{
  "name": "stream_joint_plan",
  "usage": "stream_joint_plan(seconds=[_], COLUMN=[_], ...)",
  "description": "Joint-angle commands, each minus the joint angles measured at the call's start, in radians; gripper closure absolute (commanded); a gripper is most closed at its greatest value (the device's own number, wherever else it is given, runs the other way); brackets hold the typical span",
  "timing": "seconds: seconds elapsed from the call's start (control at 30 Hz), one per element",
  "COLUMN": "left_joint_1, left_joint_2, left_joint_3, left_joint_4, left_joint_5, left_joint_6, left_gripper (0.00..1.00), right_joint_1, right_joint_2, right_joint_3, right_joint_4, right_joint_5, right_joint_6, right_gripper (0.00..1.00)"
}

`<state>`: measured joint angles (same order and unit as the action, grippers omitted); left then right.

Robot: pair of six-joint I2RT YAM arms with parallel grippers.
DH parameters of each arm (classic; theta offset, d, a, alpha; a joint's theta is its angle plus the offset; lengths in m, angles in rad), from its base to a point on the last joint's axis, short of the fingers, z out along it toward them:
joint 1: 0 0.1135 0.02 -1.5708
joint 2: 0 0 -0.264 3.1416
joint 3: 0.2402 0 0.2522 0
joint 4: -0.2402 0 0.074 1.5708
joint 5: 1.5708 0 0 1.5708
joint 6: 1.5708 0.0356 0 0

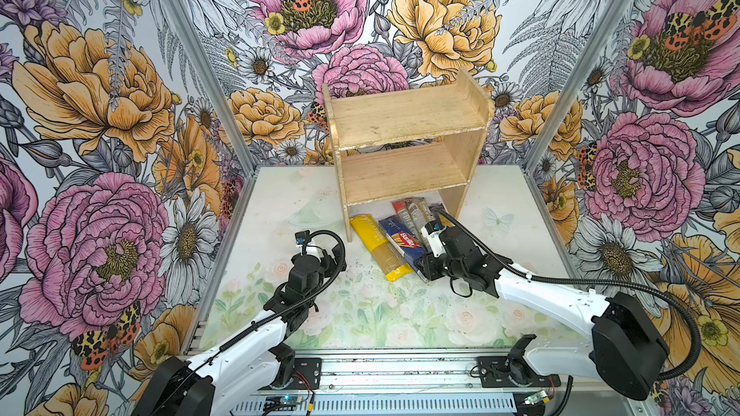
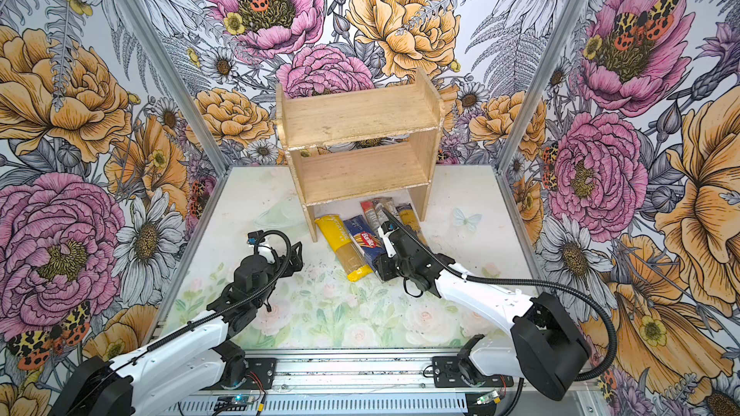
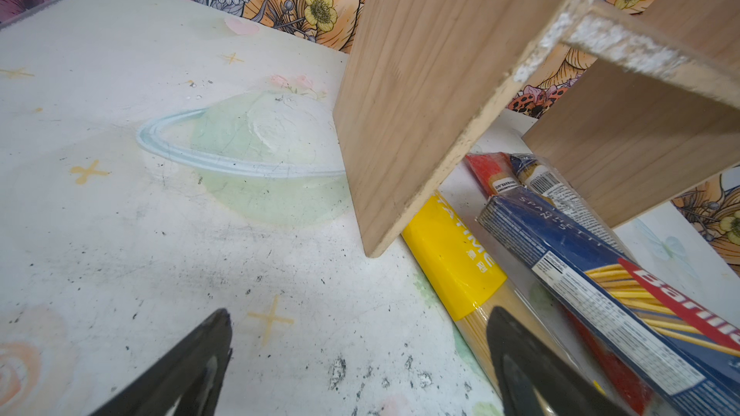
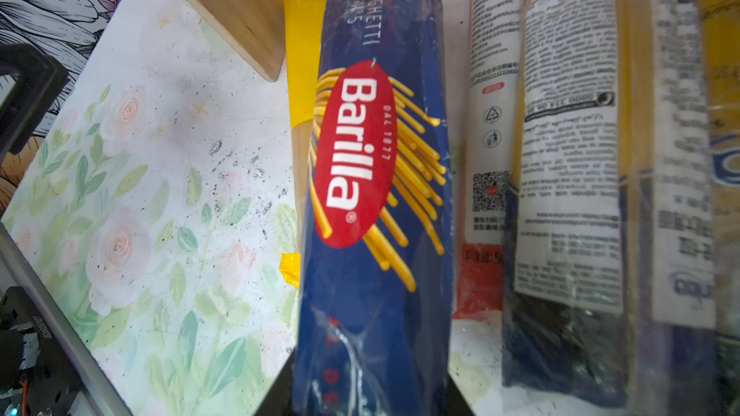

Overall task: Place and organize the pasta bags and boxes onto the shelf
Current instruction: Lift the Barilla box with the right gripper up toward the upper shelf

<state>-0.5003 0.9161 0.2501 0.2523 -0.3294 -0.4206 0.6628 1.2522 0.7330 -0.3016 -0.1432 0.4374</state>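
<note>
The pale flower-printed surface [image 1: 280, 314] carries everything. At its far edge, a little toward the right arm's side, the bare wooden two-tier shelf [image 1: 404, 118] stands upright. Both of its boards are bare, so nothing has been placed yet and the whole job is judged to be ahead.

Four of the five packs lie flat on the surface in a close row. Their far ends are tucked under the lower board and their near ends point toward the near edge.

The right hand [image 1: 425, 270] is pinched on the near end of the dark blue Barilla pack [image 1: 404, 240], which sits tilted over its neighbour. This first pick-up is judged to be the step in hand. The left hand [image 3: 360, 314] is spread wide and holds nothing. It hovers over bare surface near the foot of the shelf's side panel, with both fingers to the left of the yellow-ended pack [image 1: 370, 234].

Beyond the Barilla pack, toward the right edge, the red-ended pack [image 3: 486, 172], the clear pack with the white label [image 4: 568, 154] and the yellow-and-blue pack [image 2: 408, 216] are seen side by side.

On the blue pack "Barilla" can be read in white on a red oval, with "DAL 1877" beside it and "SPAGHETTI" near the far end. White letters on the yellow-ended pack are cut off and cannot be made out. A QR code and recycling marks are printed on the red-ended pack, and a barcode with dense small print, too fine to read, on the white label.
</note>
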Motion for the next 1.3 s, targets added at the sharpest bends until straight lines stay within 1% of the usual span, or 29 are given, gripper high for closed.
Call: stream_joint_plan(seconds=[0.0, 0.13, 0.27, 0.5, 0.63, 0.8, 1.03, 1.27], left_joint_1=[-0.006, -0.006, -0.006, -0.006, -0.006, -0.006, -0.006, -0.006], left_joint_2=[-0.017, -0.017, -0.017, -0.019, -0.024, -0.031, -0.028, -0.042], left_joint_3=[0.02, 0.027, 0.033, 0.039, 0.04, 0.039, 0.039, 0.034], left_joint_4=[-0.01, -0.016, -0.022, -0.028, -0.035, -0.038, -0.037, -0.045], left_joint_5=[0.01, 0.014, 0.019, 0.02, 0.02, 0.013, 0.021, 0.014], left_joint_6=[0.004, 0.005, 0.006, 0.006, 0.01, 0.014, 0.011, 0.011], left_gripper=[0.01, 0.01, 0.01, 0.01, 0.01, 0.01, 0.01, 0.01], right_joint_1=[0.012, 0.014, 0.024, 0.032, 0.037, 0.038, 0.044, 0.059], right_joint_2=[-0.094, -0.168, -0.22, -0.248, -0.269, -0.294, -0.256, -0.201], right_joint_3=[0.11, 0.156, 0.245, 0.434, 0.523, 0.639, 0.775, 0.892], right_joint_4=[-0.043, -0.124, -0.201, -0.306, -0.34, -0.356, -0.353, -0.349], right_joint_5=[0.016, 0.01, 0.004, 0.007, 0.001, -0.034, -0.083, -0.067], right_joint_6=[-0.007, -0.002, 0.003, 0.051, 0.075, 0.084, 0.083, 0.071], right_gripper=[1.0, 1.0, 1.0, 1.0, 1.0, 1.0, 1.0, 1.0])
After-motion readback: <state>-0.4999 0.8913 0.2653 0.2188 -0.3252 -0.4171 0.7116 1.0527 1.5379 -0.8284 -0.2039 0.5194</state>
